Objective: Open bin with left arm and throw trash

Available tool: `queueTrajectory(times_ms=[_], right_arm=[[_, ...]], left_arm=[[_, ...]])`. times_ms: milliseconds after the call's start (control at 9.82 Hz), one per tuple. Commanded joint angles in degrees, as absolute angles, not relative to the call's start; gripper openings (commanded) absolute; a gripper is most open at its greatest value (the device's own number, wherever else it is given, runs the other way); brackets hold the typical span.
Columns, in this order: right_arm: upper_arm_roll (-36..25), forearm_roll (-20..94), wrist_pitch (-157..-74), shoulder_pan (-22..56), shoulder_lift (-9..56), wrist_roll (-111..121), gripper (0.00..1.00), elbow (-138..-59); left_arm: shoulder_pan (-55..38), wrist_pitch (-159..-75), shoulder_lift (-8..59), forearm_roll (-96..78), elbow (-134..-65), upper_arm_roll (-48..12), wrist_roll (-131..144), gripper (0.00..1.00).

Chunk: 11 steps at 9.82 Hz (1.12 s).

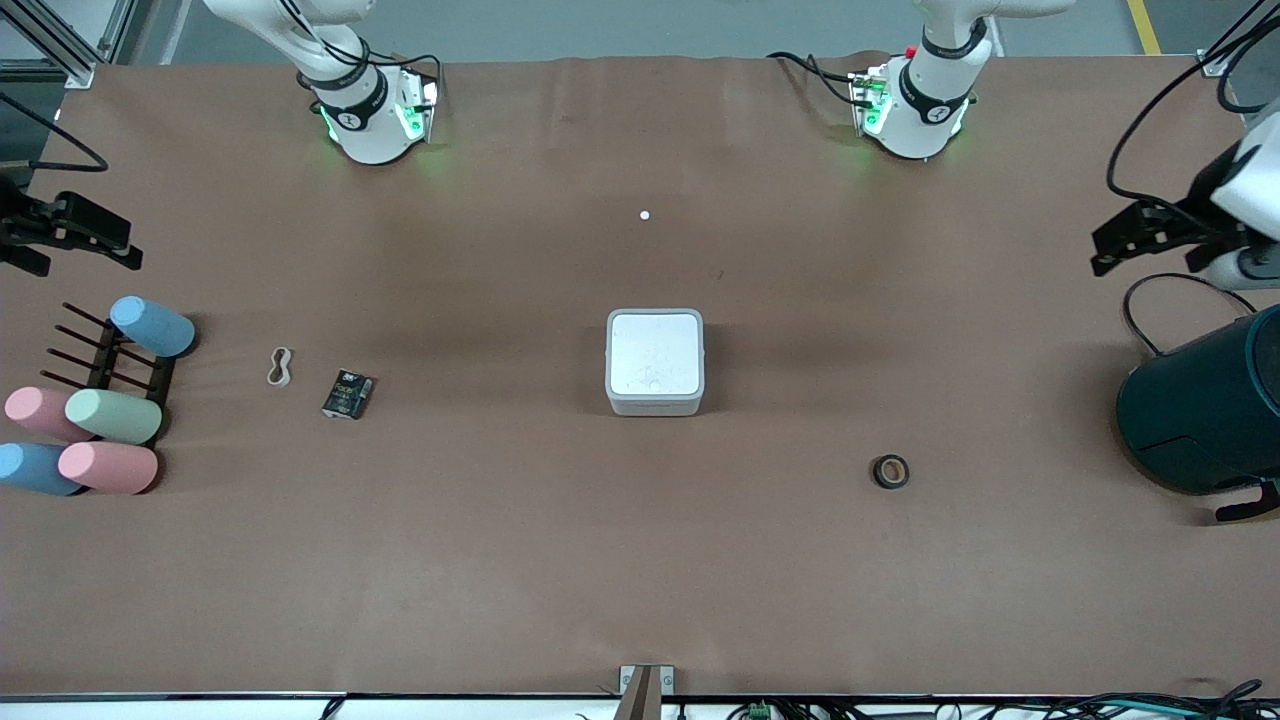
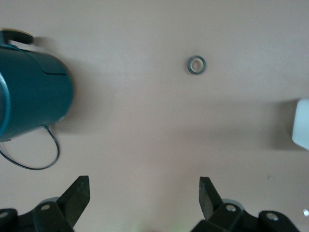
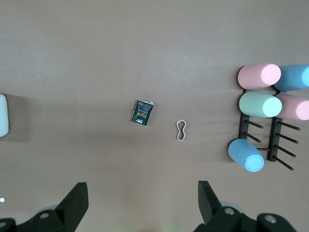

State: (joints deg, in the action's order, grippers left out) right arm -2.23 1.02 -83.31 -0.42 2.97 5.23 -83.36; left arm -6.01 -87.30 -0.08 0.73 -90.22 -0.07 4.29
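Observation:
The white square bin point(image 1: 655, 362) sits mid-table with its lid shut; its edge shows in the left wrist view point(image 2: 301, 124) and the right wrist view point(image 3: 3, 115). The black snack packet point(image 1: 348, 393) point(image 3: 142, 112) and the beige rubber-band loop point(image 1: 280, 367) point(image 3: 181, 130) lie toward the right arm's end. The black tape roll point(image 1: 891, 471) point(image 2: 196, 65) lies toward the left arm's end, nearer the front camera than the bin. My left gripper point(image 1: 1112, 245) point(image 2: 143, 193) hangs open and empty over the left arm's end. My right gripper point(image 1: 112, 245) point(image 3: 143, 193) hangs open and empty over the right arm's end.
A big dark teal cylinder point(image 1: 1205, 405) point(image 2: 34, 94) lies at the left arm's end with a black cable beside it. A black rack with several pastel cups point(image 1: 95, 415) point(image 3: 260, 104) stands at the right arm's end. A small white dot point(image 1: 644, 215) lies between the arm bases.

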Motion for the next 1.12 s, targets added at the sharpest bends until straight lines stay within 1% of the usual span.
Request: queueTrajectory(times_ms=[0,102,204,306,407,509,611,713,815,1019], right_arm=[[-2.1,1.6,-83.1,-0.8,5.1,3.4,1.00,-83.4],[-2.1,1.1,-82.1,-0.4,6.5,3.6,1.00,-83.8],[-2.0,1.2,-81.0,-0.8,6.9,3.5,1.00,-84.3],[-2.0,1.8,-81.3,-0.4,8.8,3.4,1.00,-84.3],[-2.0,1.8,-81.9,-0.1,10.6,3.4,0.99,-85.1],[-2.0,1.8,-83.2,0.1,13.7,3.3,0.98,-86.6],[-2.0,2.4,-87.6,-0.5,16.1,2.6,0.98,-88.5],[-2.0,4.5,-94.7,-0.9,16.8,1.6,0.99,-92.9],[-2.0,5.2,-103.7,-0.6,16.7,-1.6,0.99,-99.0],[-2.0,5.3,-121.7,1.0,17.0,-5.5,1.00,-110.4]], left_arm=[[-9.3,-85.3,0.8,-3.4,-89.6,-5.2,7.1,0.23],[-11.5,-85.9,2.5,-3.1,-89.1,-9.4,8.7,0.08],[-13.3,-88.3,5.0,-3.1,-87.4,-12.0,9.7,0.00],[-14.7,-93.0,10.3,-3.7,-85.6,-13.0,9.9,0.00],[-17.1,-98.8,17.3,-4.8,-82.6,-13.9,11.7,0.00],[-20.7,-102.4,24.3,-4.4,-78.6,-13.8,16.7,0.00],[-23.8,-107.8,29.7,-2.7,-77.1,-13.4,21.3,0.00],[-25.8,-114.6,33.2,-0.7,-77.2,-13.3,25.9,0.00],[-26.2,-119.0,35.9,1.2,-77.2,-13.3,27.5,0.00],[-27.8,-125.0,39.6,1.9,-77.3,-13.3,33.7,0.00]])
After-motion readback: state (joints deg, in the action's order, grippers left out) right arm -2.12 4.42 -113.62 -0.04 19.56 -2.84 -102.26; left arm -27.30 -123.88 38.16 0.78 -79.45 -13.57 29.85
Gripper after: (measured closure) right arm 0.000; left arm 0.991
